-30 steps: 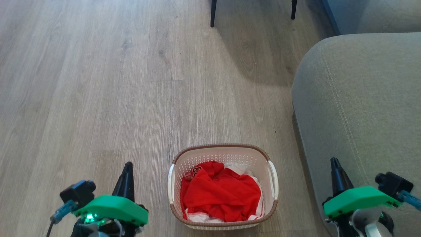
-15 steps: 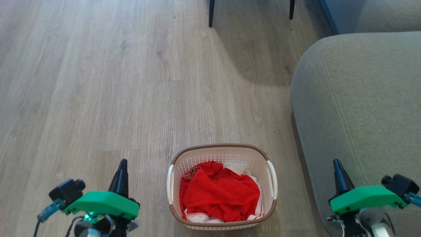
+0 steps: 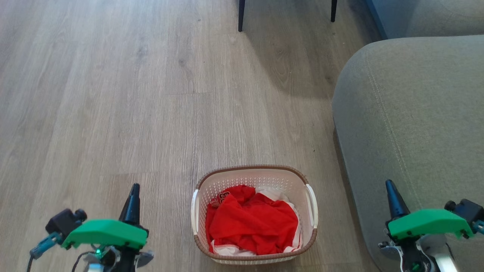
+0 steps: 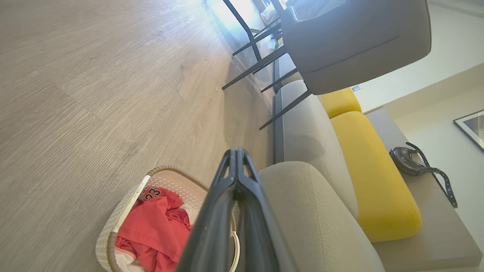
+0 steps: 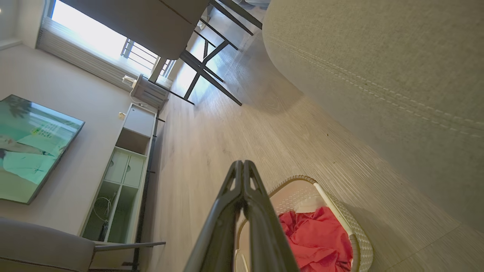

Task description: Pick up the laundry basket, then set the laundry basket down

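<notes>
Your left gripper (image 3: pixel 133 192) sat at the lower left of the head view, fingers pressed together on nothing; the left wrist view showed the tips touching. Your right gripper (image 3: pixel 390 189) sat at lower right, likewise clenched and empty, overlapping the grey sofa (image 3: pixel 408 113). The laundry basket (image 3: pixel 252 167) stood on the wood floor (image 3: pixel 113 94) at bottom centre, between both grippers and apart from each, with a red garment (image 3: pixel 253 223) inside. Dark chair legs (image 3: pixel 240 15) were at the top edge.

The laundry basket (image 3: pixel 252 168), cream-white and perforated with a brown woven-look rim and white side handles, sits upright on the wood floor (image 3: pixel 113 113) near the grey sofa (image 3: pixel 408 113), holding crumpled red clothes (image 3: pixel 251 224).
</notes>
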`<state>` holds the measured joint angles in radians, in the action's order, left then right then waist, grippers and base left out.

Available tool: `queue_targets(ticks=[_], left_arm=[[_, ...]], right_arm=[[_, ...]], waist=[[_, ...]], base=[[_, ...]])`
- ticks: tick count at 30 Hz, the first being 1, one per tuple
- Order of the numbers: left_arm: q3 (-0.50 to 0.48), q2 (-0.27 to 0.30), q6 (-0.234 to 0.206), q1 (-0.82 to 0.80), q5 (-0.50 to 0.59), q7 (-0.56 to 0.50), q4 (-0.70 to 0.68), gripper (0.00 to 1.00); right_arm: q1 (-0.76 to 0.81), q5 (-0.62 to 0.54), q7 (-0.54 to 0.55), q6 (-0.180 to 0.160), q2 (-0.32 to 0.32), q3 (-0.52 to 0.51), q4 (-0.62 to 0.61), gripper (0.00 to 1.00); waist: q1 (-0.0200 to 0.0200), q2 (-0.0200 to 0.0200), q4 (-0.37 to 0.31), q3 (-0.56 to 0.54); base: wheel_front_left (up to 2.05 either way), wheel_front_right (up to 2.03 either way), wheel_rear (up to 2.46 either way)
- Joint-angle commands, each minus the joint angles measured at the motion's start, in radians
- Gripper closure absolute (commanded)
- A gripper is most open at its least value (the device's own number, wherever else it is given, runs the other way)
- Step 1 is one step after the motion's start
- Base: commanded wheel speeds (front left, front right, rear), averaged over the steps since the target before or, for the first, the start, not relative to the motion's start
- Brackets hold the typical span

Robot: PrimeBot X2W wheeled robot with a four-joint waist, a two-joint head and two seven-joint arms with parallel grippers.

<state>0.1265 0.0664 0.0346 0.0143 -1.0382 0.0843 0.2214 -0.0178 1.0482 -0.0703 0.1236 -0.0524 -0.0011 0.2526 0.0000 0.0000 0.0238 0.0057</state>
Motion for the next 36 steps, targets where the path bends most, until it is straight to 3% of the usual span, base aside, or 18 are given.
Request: queue_targets(ticks=[1,36], left_arm=[[-0.032,0.017,0.008,-0.064,-0.032,-0.009,-0.023,1.00],[-0.139,0.016,0.065,-0.100,-0.406,-0.109,0.006,1.00]], right_arm=[[-0.048,0.032,0.009,0.004,-0.019,0.002,-0.027,1.00],[-0.074,0.391,0.107,0.006,-0.019,-0.053,-0.016,1.00]], waist=[[0.0000,0.0000,-0.001,0.000],[0.0000,0.0000,-0.016,-0.002]], base=[[0.00,0.00,0.00],[0.00,0.00,0.00]])
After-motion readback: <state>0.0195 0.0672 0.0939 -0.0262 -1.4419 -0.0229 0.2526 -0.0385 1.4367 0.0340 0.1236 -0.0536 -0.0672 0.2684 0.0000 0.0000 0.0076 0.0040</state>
